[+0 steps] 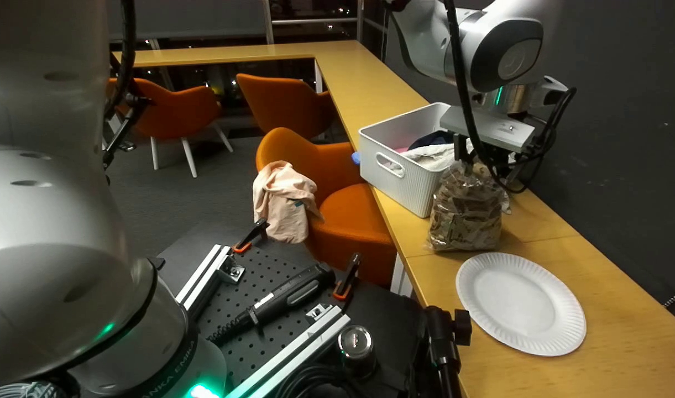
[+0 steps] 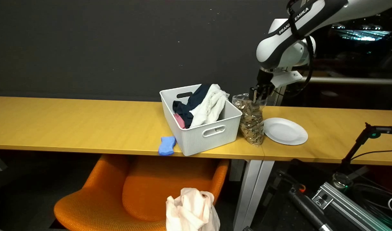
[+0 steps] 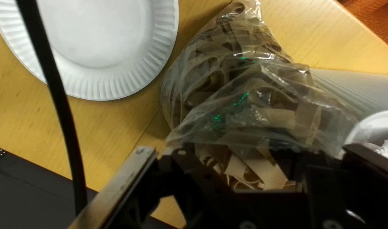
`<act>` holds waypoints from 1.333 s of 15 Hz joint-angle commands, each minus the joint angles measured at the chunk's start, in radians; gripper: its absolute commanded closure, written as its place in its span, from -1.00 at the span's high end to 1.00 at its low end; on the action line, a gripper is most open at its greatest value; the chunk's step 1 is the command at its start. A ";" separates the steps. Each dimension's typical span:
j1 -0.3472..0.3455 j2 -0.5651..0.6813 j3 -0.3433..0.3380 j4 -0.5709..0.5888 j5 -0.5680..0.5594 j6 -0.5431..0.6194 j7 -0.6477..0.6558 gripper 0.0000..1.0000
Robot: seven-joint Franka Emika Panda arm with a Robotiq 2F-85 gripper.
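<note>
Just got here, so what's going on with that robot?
The robot arm has its gripper at the mouth of a clear plastic bag of brown strips, the jaws parted, with no grip to be seen. The bag stands on the table, between a white paper plate and a white basket holding crumpled cloths.

In an exterior view, the clear, bulging plastic bag (image 2: 252,123) shows mottled brown and tan; right of it, the round paper plate (image 2: 285,131) is white; left, the ribbed plastic basket (image 2: 200,141) likewise; the wooden table (image 2: 70,125) is yellow, the near fabric chair (image 2: 151,186) orange.
</note>
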 commanded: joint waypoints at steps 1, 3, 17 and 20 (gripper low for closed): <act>-0.011 -0.026 0.022 -0.019 0.032 0.019 -0.027 0.26; -0.016 -0.018 0.036 -0.013 0.056 0.019 -0.042 0.27; -0.041 0.080 0.065 0.027 0.116 0.062 -0.090 0.40; -0.051 0.094 0.075 0.023 0.115 0.099 -0.094 -0.11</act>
